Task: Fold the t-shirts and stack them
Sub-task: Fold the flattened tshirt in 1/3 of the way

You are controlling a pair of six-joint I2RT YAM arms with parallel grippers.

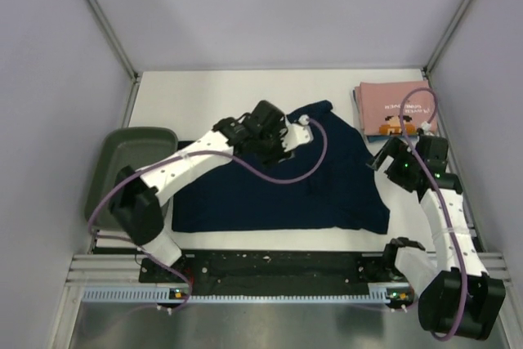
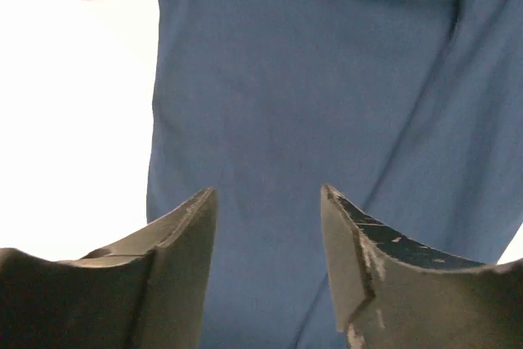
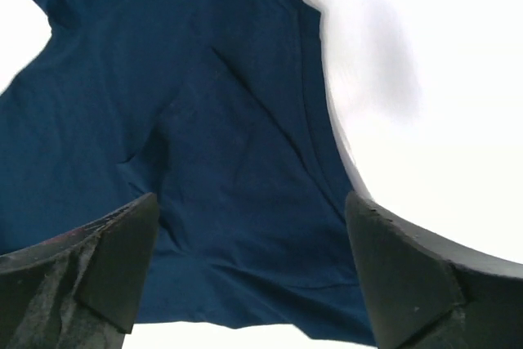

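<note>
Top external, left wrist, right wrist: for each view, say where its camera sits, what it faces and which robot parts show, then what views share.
Top external: above and behind the robot, looking down on the table; left arm and right arm show.
Left wrist: on the left arm, facing the navy t-shirt; the open left gripper shows.
Right wrist: on the right arm, facing the shirt's edge and table; the open right gripper shows.
Shared: all see the navy t-shirt.

Lettering on pink t-shirt [image 1: 395, 109] illegible

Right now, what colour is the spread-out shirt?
Plain navy; the shirt shows best in the right wrist view.
</note>
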